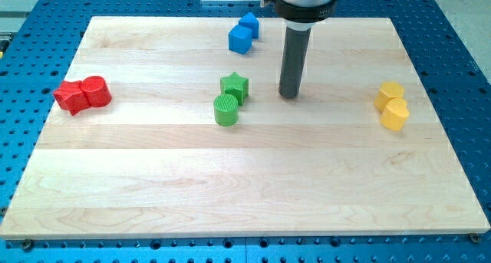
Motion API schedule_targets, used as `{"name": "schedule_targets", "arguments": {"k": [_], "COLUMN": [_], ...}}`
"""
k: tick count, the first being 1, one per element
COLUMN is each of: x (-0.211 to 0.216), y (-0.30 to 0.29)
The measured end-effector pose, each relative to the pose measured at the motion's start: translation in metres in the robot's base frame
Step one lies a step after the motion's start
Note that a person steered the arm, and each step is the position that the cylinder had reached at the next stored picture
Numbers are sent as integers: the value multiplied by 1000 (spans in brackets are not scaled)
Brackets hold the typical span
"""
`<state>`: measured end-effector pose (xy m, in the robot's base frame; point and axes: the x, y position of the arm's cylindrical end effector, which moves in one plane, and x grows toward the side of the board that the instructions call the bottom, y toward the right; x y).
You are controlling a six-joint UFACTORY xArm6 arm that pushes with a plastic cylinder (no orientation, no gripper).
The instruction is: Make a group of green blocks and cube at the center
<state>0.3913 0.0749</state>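
Note:
A green star block (235, 86) and a green cylinder (225, 110) sit touching each other near the board's centre, a little left of it. A blue cube (240, 39) lies at the view's top with another blue block (249, 24) touching it behind. My tip (289, 94) rests on the board to the right of the green star, with a clear gap between them, and below and to the right of the blue cube.
Two red blocks (82, 94) sit together at the view's left. Two yellow blocks (393, 106) sit together at the view's right. The wooden board (245, 194) lies on a blue perforated table.

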Motion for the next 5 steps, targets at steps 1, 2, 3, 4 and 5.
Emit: {"name": "schedule_targets", "arguments": {"k": [1,2,3,4,5], "x": [0,3,3,3,3], "y": [0,-6,-6,-6,-6]}}
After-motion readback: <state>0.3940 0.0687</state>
